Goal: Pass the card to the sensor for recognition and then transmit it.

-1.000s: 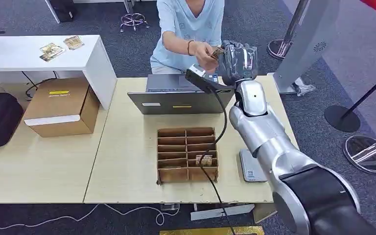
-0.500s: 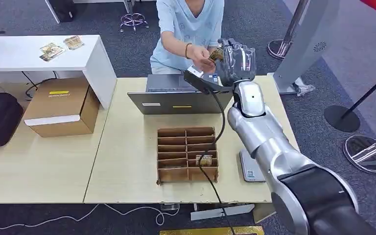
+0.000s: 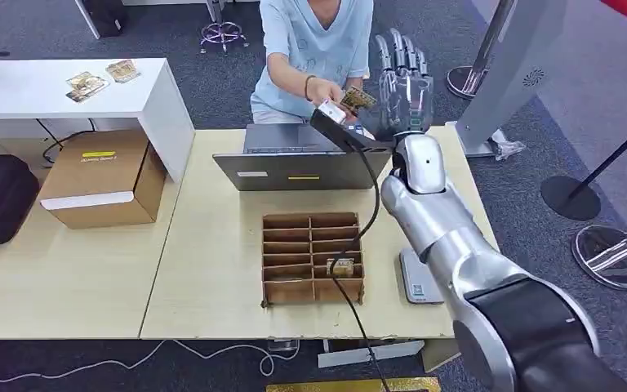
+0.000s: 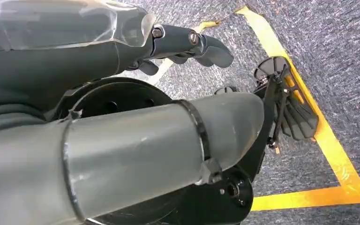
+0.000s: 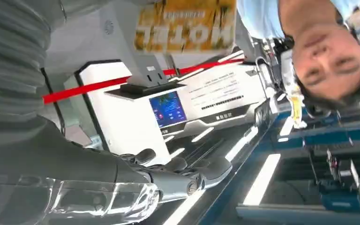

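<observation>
Silver right arm reaches over the counter point(image 3: 212, 269), its right hand point(image 3: 405, 86) raised with fingers spread, holding nothing. Just left of that hand, a person's hand point(image 3: 336, 96) holds the card point(image 3: 357, 100). The left hand point(image 4: 178, 44) hangs over the floor, fingers loosely apart

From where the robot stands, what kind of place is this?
Probably a mock hotel check-in desk in an office or showroom: a laptop on the table, stanchion posts on grey carpet, a white kiosk, and a card reading "HOTEL".
</observation>
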Tool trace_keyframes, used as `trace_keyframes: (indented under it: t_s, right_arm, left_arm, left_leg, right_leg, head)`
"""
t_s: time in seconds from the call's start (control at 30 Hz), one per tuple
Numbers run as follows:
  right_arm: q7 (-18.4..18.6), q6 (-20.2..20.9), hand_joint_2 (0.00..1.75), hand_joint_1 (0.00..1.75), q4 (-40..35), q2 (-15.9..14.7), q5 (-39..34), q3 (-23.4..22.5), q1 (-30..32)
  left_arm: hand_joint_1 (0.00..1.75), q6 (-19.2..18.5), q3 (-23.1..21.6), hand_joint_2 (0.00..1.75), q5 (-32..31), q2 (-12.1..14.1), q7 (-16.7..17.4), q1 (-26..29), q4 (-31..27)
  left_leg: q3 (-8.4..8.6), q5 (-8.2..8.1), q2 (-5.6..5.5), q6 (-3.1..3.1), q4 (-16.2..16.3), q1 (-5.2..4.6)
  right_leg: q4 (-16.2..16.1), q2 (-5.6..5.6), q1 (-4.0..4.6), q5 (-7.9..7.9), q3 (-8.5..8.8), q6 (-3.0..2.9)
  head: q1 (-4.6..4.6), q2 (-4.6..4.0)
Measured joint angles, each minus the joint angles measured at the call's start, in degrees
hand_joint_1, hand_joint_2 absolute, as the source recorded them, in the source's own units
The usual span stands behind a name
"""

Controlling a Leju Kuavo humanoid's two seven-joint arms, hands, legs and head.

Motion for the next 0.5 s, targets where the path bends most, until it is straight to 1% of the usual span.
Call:
trace_keyframes:
  t_s: [0.07, 0.17, 0.23, 0.3, 0.33, 0.4, 0.47, 0.5]
  right_arm:
    - [-1.54, -1.65, 1.75, 0.0, -1.35, -0.48, -2.04, -0.96, 0.64]
    - [-4.04, -1.99, 1.75, 0.0, -4.09, -1.27, -4.92, -2.38, 2.31]
    - [-6.8, -2.01, 1.75, 0.0, -7.24, -1.88, -8.29, -3.85, 4.69]
    - [-10.92, -1.92, 1.75, 0.0, -10.88, -2.31, -15.68, -5.78, 7.46]
    - [-12.11, -1.5, 1.75, 0.0, -12.14, -2.45, -18.44, -6.45, 8.89]
    - [-16.4, 2.88, 1.75, 0.0, -16.62, -3.04, -30.14, -8.48, 12.15]
    - [-18.81, 6.73, 1.75, 0.0, -20.38, -3.78, -37.37, -9.98, 15.22]
    - [-19.65, 7.99, 1.75, 0.0, -21.93, -4.18, -39.87, -10.6, 16.55]
  left_arm:
    - [0.0, -0.41, 0.0, 0.0, 0.22, -0.02, 0.0, 0.02, 0.0]
    - [0.0, -1.03, 0.0, 0.0, 0.52, -0.04, -0.11, 0.02, 0.0]
    - [0.0, -1.4, 0.02, 0.0, 0.68, -0.15, -0.57, 0.11, 0.0]
    - [0.0, -1.75, 0.02, 0.0, 1.13, -0.3, -0.72, 0.16, 0.0]
    - [0.0, -1.79, 0.02, 0.0, 1.22, -0.42, -0.72, 0.18, 0.0]
    - [0.0, -1.84, 0.02, 0.0, 1.6, -0.59, -0.74, 0.32, 0.0]
    - [0.0, -1.94, 0.02, 0.0, 1.79, -0.61, -0.74, 0.48, 0.0]
    - [0.0, -2.05, 0.02, 0.0, 1.92, -0.66, -0.74, 0.56, 0.0]
  left_leg:
    - [-0.01, 0.0, -0.01, 0.0, 0.01, 0.0]
    - [0.0, 0.0, -0.01, 0.0, 0.01, 0.0]
    - [-0.01, -0.01, -0.02, 0.0, 0.01, 0.0]
    - [-0.01, -0.01, -0.01, 0.01, 0.01, 0.0]
    - [-0.03, -0.01, -0.03, 0.01, 0.01, 0.0]
    - [-0.02, -0.02, -0.05, 0.01, 0.01, 0.0]
    - [-0.04, -0.02, -0.05, 0.02, 0.01, -0.01]
    - [-0.04, -0.02, -0.04, 0.02, 0.01, -0.01]
  right_leg:
    - [0.0, -0.01, 0.0, 0.0, 0.0, 0.0]
    - [-0.01, -0.01, 0.0, 0.0, 0.01, 0.0]
    - [-0.02, -0.01, 0.0, 0.0, 0.0, 0.0]
    - [-0.02, -0.01, 0.0, 0.0, 0.0, 0.0]
    - [-0.02, -0.04, 0.0, 0.0, 0.01, 0.0]
    - [-0.03, -0.04, 0.0, -0.01, 0.01, 0.0]
    - [-0.03, -0.04, 0.0, -0.01, 0.0, 0.0]
    - [-0.03, -0.03, 0.0, -0.01, 0.0, 0.0]
  head:
    - [0.02, 0.0]
    - [0.02, 0.0]
    - [0.0, 0.0]
    - [0.02, 0.0]
    - [0.0, 0.0]
    - [0.0, 0.0]
    - [0.02, 0.0]
    - [0.0, 0.0]
